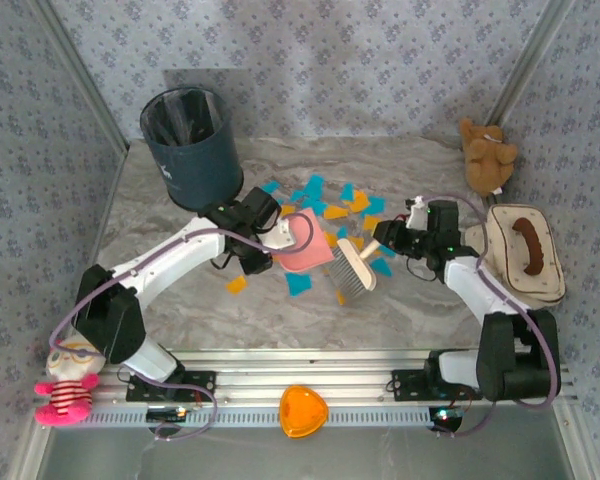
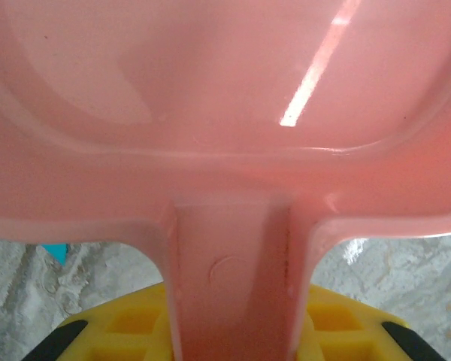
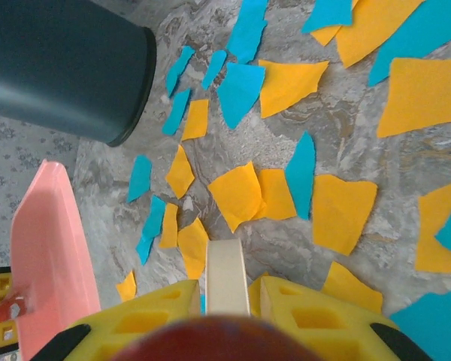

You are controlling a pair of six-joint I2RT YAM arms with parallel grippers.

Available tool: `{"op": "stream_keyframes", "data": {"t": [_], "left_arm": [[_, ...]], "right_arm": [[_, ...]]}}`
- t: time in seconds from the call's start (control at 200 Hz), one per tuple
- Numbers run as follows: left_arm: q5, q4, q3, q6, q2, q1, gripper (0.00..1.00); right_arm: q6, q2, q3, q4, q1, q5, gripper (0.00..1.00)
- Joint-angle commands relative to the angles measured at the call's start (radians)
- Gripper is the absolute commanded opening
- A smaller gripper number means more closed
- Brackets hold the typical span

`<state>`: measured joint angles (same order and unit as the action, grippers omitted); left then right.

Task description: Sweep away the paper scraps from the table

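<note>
Dozens of paper scraps (image 1: 315, 188) litter the surface (image 1: 410, 310), most lying just beyond the brush (image 1: 352, 270) and the dustpan (image 1: 305, 245). The right fingers (image 3: 316, 308), clamped on the brush handle, are nearer the pile. The left fingers (image 2: 128, 323) clamp the dustpan handle, its mouth facing the brush.

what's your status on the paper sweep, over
Left gripper shut on pink dustpan. Right gripper shut on brush. Paper scraps scattered across table, unswept. Dark bin close by scraps, far left.
</note>
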<state>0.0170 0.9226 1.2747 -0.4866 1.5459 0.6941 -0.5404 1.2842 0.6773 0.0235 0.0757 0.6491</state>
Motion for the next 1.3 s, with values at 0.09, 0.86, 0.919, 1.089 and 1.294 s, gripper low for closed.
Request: {"op": "stream_keyframes", "data": {"t": [0.09, 0.86, 0.919, 1.089, 1.294], "left_arm": [[-0.033, 0.105, 0.012, -0.024, -0.023, 0.01, 0.0], [-0.079, 0.251, 0.14, -0.152, 0.141, 0.096, 0.0], [-0.08, 0.252, 0.15, -0.154, 0.16, 0.1, 0.0], [-0.077, 0.267, 0.198, -0.149, 0.225, 0.107, 0.0], [-0.068, 0.286, 0.251, -0.112, 0.296, 0.125, 0.0]], "right_arm": [[0.035, 0.057, -0.003, 0.115, 0.033, -0.04, 0.0], [0.108, -0.154, -0.023, 0.024, 0.033, -0.445, 0.0], [0.095, -0.183, -0.016, 0.019, 0.026, -0.404, 0.0], [0.098, -0.275, 0.001, -0.042, 0.024, -0.409, 0.0], [0.154, -0.378, 0.012, -0.157, 0.041, -0.611, 0.0]]}}
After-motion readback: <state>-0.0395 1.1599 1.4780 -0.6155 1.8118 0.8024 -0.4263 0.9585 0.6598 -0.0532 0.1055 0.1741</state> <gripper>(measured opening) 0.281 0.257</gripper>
